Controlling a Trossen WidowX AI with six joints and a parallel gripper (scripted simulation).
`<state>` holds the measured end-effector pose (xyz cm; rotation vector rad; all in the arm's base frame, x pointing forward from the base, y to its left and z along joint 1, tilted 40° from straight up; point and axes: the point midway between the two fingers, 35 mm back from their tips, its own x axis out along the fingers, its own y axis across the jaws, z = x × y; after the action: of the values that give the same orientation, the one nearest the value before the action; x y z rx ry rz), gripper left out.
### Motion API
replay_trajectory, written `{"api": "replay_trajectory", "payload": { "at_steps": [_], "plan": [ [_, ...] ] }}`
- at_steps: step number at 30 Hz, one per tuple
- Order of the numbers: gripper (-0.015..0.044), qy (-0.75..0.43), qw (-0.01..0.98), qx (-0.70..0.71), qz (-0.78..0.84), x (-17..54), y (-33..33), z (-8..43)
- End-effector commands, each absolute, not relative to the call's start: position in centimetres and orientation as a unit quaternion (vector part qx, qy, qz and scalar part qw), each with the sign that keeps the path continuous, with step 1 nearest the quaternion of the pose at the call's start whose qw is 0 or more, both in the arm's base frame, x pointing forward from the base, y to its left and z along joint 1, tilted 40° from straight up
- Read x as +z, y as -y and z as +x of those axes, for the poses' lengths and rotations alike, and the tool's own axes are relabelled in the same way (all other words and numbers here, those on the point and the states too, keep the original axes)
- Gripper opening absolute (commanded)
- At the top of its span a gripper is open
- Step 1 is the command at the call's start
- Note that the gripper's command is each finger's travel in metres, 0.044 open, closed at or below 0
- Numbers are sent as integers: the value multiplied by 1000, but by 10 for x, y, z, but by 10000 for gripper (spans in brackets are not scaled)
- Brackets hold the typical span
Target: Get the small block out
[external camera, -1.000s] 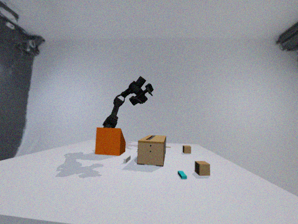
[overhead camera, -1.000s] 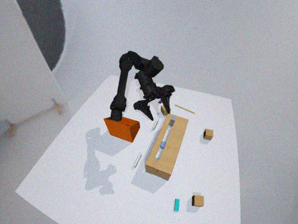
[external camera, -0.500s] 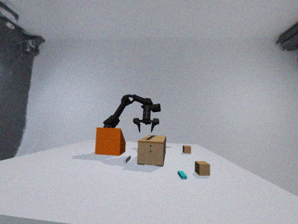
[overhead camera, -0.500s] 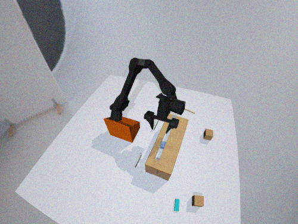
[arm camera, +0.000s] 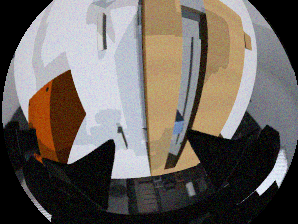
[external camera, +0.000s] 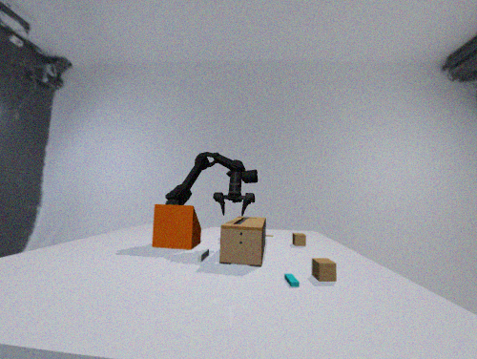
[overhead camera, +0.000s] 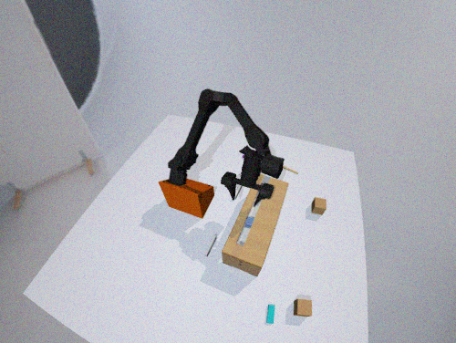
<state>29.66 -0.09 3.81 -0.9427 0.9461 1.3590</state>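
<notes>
Gripper (overhead camera: pixel 246 189) fingers are spread wide with nothing held, and are poised above the far end of the tan box (overhead camera: pixel 266 228), pointing down. A small bluish block (overhead camera: pixel 249 223) is seen inside the box through the long slot in its top, near mid-length.

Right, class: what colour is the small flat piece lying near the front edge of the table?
Turquoise; the top view shows it best.
</notes>
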Motion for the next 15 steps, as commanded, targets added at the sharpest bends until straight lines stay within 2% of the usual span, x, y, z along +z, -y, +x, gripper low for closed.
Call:
{"api": "replay_trajectory", "payload": {
  "at_steps": [1, 15],
  "plan": [
    [400, -409, 578, 584, -398, 31, -3, 295],
    [400, -409, 578, 584, -398, 13, -18, 295]
  ]
}}
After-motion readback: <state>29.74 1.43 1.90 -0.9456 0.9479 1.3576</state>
